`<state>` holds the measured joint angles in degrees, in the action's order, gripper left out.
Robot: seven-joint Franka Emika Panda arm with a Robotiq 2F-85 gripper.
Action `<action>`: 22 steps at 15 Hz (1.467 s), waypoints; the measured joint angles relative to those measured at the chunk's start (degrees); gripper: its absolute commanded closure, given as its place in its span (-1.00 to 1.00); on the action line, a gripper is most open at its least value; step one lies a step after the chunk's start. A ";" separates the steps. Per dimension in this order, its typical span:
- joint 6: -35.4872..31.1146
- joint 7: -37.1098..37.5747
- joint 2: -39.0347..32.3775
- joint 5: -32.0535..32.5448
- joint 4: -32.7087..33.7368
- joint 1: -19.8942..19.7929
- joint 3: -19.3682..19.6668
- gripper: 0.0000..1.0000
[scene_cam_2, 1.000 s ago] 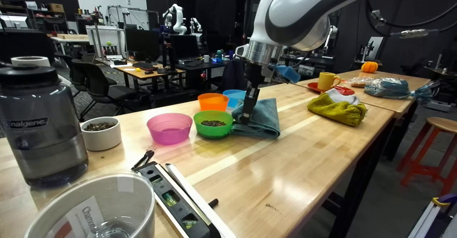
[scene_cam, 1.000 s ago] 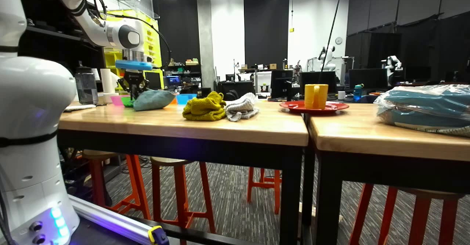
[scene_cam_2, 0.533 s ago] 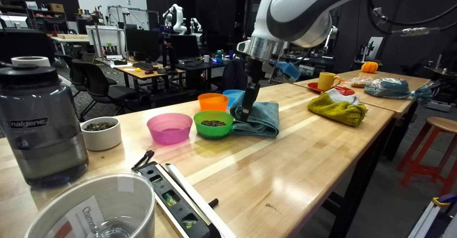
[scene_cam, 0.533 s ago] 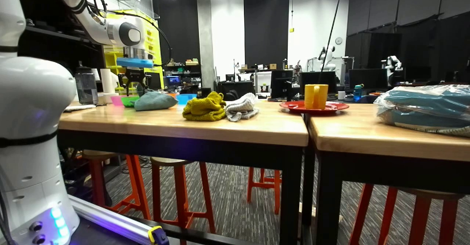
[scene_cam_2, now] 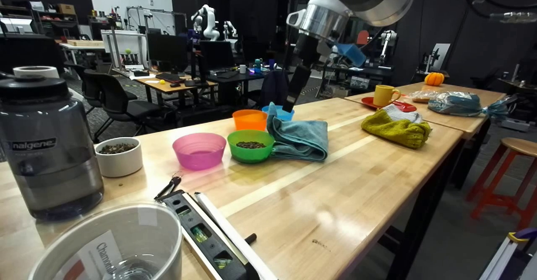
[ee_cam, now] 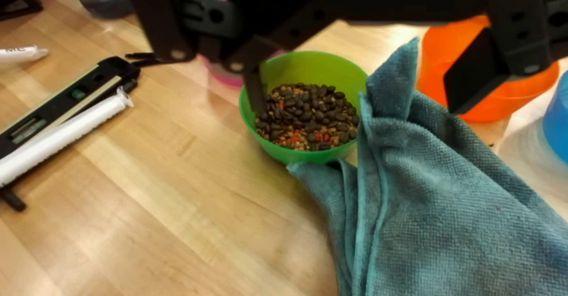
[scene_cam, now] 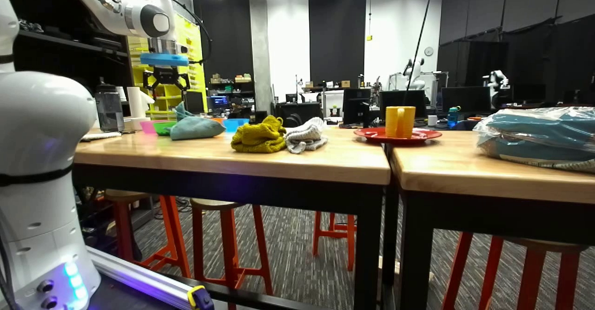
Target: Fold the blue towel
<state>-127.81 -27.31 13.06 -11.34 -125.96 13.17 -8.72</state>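
The blue towel [scene_cam_2: 304, 141] lies in a layered, folded heap on the wooden table. One of its corners pokes upright at the end near the green bowl, and its edge touches or nearly touches that bowl. In the wrist view the towel [ee_cam: 448, 207] fills the lower right, with stacked edges along its left side. My gripper [ee_cam: 357, 103] is open, fingers wide apart, nothing held. The raised corner shows between the fingers in that view. In an exterior view the gripper [scene_cam: 167, 94] hangs clear above the towel [scene_cam: 196, 128].
Beside the towel stand a green bowl [scene_cam_2: 251, 154] of dark beans, an orange bowl [scene_cam_2: 250, 120], a blue bowl [scene_cam_2: 285, 114] and a pink bowl [scene_cam_2: 199, 156]. A yellow-green cloth [scene_cam_2: 394, 129] lies farther along the table. A spirit level [ee_cam: 71, 94] lies near the bowls.
The gripper has opened from a narrow gap, let go of the towel and risen above it. The towel's corner is left standing up; the rest of it has barely shifted.
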 measured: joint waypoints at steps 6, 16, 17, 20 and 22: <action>-0.38 13.21 1.60 5.12 -1.51 -2.10 0.34 -1.00; -0.76 51.65 -1.17 17.28 -2.24 -6.33 -3.13 -1.00; -0.67 55.96 -1.81 18.39 -2.20 -6.57 -3.67 -1.00; -0.25 65.97 -3.83 20.40 -2.05 -6.92 -4.39 -1.00; -0.25 69.69 -5.36 20.60 -1.80 -7.00 -4.35 -1.00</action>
<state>-128.06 42.37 7.70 9.26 -127.76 6.17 -13.06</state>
